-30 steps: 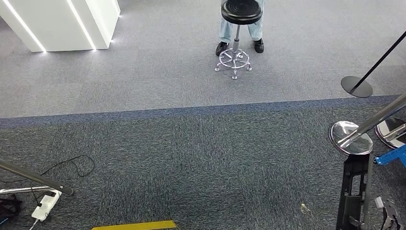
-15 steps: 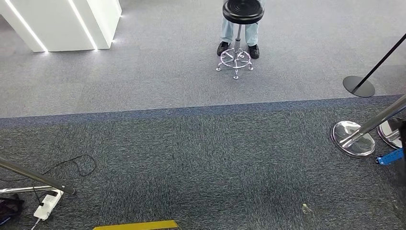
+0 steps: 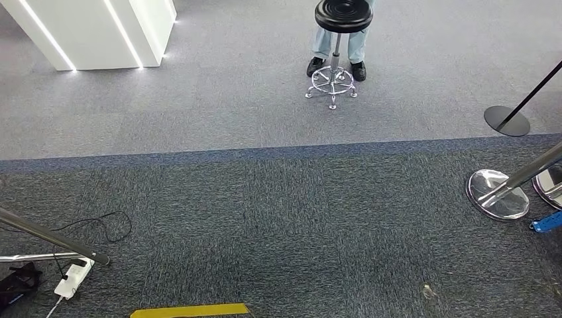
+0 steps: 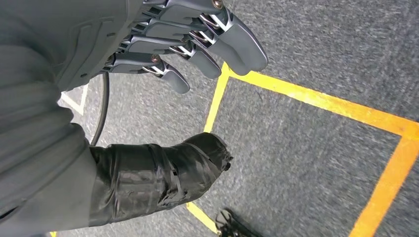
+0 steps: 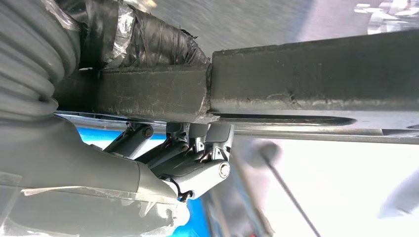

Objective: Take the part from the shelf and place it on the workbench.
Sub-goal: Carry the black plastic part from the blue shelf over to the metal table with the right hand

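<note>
The part is a long dark grey bar (image 5: 306, 79) with rough, worn edges, running across the right wrist view. My right hand (image 5: 188, 163) grips it, with the black-taped thumb (image 5: 148, 39) on one side of the bar and the grey fingers (image 5: 207, 173) curled round the other. My left hand (image 4: 192, 49) holds nothing. Its fingers are spread apart from the black-wrapped thumb (image 4: 163, 173), and it hangs above dark carpet marked with yellow tape lines (image 4: 316, 98).
A black stool on a chrome base (image 3: 342, 16) stands far ahead, with a person's legs (image 3: 323, 43) behind it. A white lit counter (image 3: 93, 30) is at the far left. Chrome stanchion bases (image 3: 497, 193) and a black one (image 3: 506, 120) stand at the right. A power strip (image 3: 73, 279), a slanted pole (image 3: 46, 236) and yellow floor tape (image 3: 189, 310) lie near.
The dark part seen at the lower right of the head view a second ago has left that picture. The whole scene has shifted slightly right, so the camera has moved.
</note>
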Controlling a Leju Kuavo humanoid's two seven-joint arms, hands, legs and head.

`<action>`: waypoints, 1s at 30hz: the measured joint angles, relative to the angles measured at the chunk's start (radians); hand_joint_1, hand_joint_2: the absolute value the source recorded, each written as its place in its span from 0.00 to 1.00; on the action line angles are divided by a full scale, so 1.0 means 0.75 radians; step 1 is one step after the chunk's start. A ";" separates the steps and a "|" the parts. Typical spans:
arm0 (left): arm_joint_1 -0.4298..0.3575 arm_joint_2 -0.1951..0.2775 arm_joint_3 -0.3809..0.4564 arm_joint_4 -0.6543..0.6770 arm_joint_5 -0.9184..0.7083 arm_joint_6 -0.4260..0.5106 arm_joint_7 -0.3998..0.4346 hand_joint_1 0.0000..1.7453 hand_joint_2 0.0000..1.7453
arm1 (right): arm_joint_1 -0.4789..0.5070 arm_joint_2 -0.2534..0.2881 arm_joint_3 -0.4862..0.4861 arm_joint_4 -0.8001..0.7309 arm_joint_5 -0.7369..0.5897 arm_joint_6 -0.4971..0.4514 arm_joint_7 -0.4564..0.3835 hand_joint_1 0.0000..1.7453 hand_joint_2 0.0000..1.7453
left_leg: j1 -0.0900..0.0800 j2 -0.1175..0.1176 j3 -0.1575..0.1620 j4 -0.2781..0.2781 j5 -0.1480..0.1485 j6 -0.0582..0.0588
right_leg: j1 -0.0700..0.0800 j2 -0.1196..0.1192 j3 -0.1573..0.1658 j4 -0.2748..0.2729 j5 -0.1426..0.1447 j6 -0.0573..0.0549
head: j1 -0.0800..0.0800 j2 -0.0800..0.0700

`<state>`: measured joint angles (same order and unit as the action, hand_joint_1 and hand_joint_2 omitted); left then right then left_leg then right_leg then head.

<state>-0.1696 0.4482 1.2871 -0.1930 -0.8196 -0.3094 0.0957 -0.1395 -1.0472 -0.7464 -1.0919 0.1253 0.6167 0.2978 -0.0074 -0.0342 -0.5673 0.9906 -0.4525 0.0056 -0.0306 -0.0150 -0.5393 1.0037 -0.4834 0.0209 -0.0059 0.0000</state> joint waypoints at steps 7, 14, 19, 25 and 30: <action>-0.007 -0.005 0.035 0.000 0.019 -0.028 0.041 0.00 1.00 | 0.018 -0.006 -0.089 -0.349 -0.043 0.088 0.143 1.00 1.00 | 0.002 0.014 0.002 -0.001 -0.003 -0.001 | 0.006 0.014 -0.001 0.000 0.000 0.000 | 0.000 0.000; -0.011 -0.004 0.043 0.000 0.021 -0.033 0.057 0.00 1.00 | 0.043 -0.021 -0.034 -0.520 0.069 0.049 0.140 1.00 1.00 | 0.002 0.015 0.002 0.001 -0.003 -0.001 | 0.006 0.015 -0.001 0.000 0.000 0.000 | 0.000 0.000; -0.012 -0.005 0.063 0.000 0.020 -0.036 0.067 0.00 1.00 | 0.071 -0.021 0.022 -0.619 0.167 0.040 0.135 1.00 1.00 | 0.002 0.015 0.001 0.002 -0.003 -0.001 | 0.006 0.015 -0.001 0.000 0.000 0.000 | 0.000 0.000; -0.014 -0.005 0.063 0.000 0.013 -0.043 0.079 0.00 1.00 | 0.116 -0.022 0.106 -0.741 0.267 0.036 0.150 1.00 1.00 | 0.002 0.015 0.001 0.002 -0.004 -0.001 | 0.007 0.015 -0.001 0.000 0.000 0.000 | 0.000 0.000; -0.015 -0.004 0.063 0.000 -0.001 -0.062 0.082 0.00 1.00 | 0.063 -0.024 0.239 -0.805 0.369 -0.020 0.170 1.00 1.00 | 0.003 0.015 0.000 0.001 -0.003 -0.001 | 0.008 0.015 -0.001 0.000 0.000 0.000 | 0.000 0.000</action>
<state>-0.1805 0.4449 1.3344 -0.1930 -0.8200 -0.3556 0.1571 -0.0922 -1.0652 -0.5671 -1.6954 0.4020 0.6015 0.4255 -0.0049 -0.0229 -0.5672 0.9916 -0.4551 0.0046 -0.0248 -0.0037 -0.5402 1.0037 -0.4831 0.0207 -0.0057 0.0000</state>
